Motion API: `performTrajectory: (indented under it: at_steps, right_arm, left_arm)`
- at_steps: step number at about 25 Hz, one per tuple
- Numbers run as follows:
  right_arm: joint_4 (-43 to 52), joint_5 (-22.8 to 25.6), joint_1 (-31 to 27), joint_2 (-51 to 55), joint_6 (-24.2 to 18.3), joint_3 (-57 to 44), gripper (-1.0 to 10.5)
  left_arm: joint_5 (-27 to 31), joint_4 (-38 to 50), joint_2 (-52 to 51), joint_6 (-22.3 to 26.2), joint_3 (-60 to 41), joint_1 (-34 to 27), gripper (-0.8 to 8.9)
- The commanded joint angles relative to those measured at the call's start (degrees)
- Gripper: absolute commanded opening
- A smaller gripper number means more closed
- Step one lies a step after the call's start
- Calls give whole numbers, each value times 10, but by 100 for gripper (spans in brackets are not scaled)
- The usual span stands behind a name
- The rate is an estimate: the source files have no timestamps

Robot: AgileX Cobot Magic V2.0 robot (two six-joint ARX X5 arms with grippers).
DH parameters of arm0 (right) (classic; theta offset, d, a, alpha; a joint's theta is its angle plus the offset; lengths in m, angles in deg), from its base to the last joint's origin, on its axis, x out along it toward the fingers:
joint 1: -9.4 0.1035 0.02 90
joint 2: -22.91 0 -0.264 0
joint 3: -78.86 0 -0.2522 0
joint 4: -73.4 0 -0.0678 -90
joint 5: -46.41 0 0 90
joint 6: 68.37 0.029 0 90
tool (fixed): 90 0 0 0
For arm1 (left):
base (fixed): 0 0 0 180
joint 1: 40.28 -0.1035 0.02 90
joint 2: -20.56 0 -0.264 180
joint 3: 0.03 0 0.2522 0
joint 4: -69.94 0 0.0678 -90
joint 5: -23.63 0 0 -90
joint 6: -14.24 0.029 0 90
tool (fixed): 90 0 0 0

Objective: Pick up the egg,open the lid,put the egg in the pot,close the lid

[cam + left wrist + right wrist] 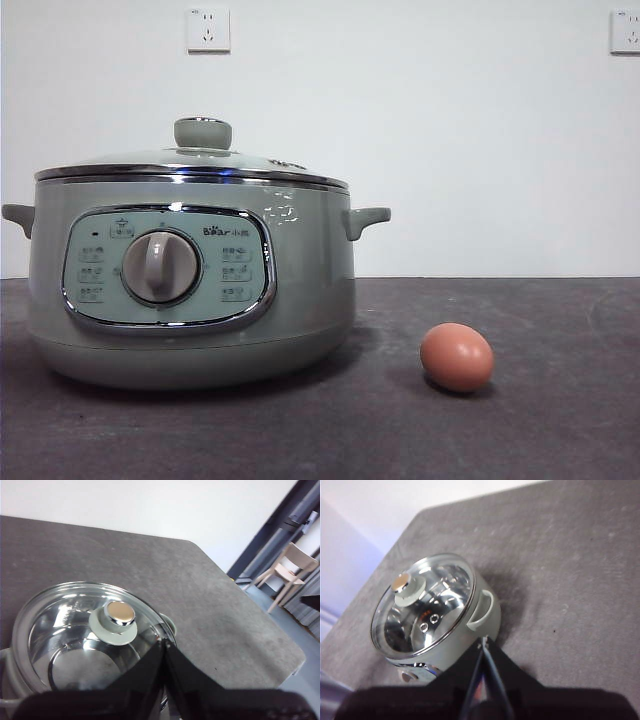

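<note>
The pale green pot (300,290) stands at the left of the dark table, its dial facing the front view. The glass lid (120,160) with its green knob (203,132) sits shut on the pot. The brown egg (457,357) lies on the table to the right of the pot, apart from it. Neither arm shows in the front view. My left gripper (164,642) hangs shut high above the table, well away from the lid (60,625) and its knob (119,615). My right gripper (484,641) is shut and empty, high above the table beside the pot (489,622). The egg is hidden in the left wrist view and shows in part behind the fingers in the right one.
Two wall outlets (208,30) sit on the white wall behind. The table's far edge and rounded corner (295,655) show in the left wrist view, with a wooden chair (287,567) on the floor beyond.
</note>
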State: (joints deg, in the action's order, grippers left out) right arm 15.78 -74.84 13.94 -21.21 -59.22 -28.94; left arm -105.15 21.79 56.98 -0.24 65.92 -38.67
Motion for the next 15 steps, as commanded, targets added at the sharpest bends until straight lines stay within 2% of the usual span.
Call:
performTrajectory:
  at_steps: [1,3,4,5,9,11,15]
  right_arm:
    - [-3,-2,4,-16,-22,1,153]
    - [-5,-2,6,-26,-21,1,393]
    - [-5,-2,8,-30,-21,1,484]
    - [-7,-2,10,-32,-21,1,535]
    - [-7,-1,30,-41,-10,1,535]
    - [-7,16,53,-49,-3,1,533]
    - [-9,158,169,-92,20,1,532]
  left_arm:
    - [-5,0,9,10,4,-1,60]
    - [-3,0,14,9,4,-1,276]
    - [-3,0,16,9,4,0,360]
    - [-3,0,17,7,4,-1,405]
    - [-2,5,18,7,4,0,406]
    - [-3,11,18,7,4,0,406]
    - [-4,31,18,-9,4,6,406]
